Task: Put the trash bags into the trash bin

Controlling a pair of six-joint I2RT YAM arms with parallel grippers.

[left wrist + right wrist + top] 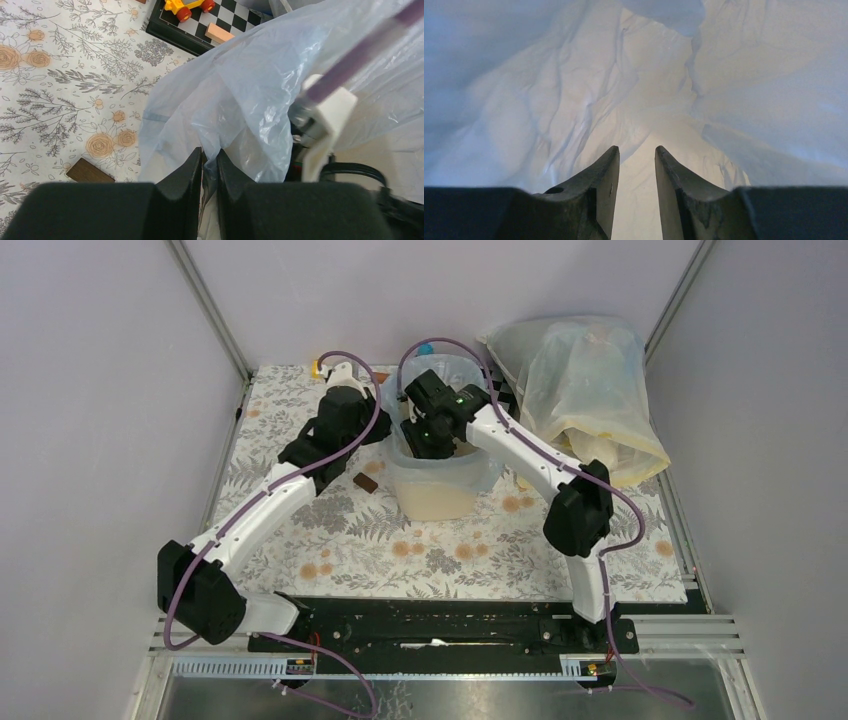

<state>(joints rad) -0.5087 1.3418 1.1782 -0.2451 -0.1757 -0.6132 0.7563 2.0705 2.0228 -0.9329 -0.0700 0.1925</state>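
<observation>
The pale-blue translucent trash bag (pixel 470 465) lines the cream-beige trash bin (pixel 440 498) at the table's middle back. In the left wrist view my left gripper (pixel 209 155) is shut on a fold of the trash bag (pixel 240 95) at the bin's left rim. My right gripper (pixel 432 435) reaches down inside the bin. In the right wrist view its jaws stand slightly apart around nothing, the right gripper (pixel 637 150) surrounded by crinkled bag walls (pixel 574 100) with the beige bin bottom showing through.
A large yellowish-clear plastic sack (pixel 585 390) stands at the back right. A small brown block (pixel 366 482) lies left of the bin. A checkered board (pixel 200 25) with a yellow toy car (pixel 186 6) and a peach block sits behind.
</observation>
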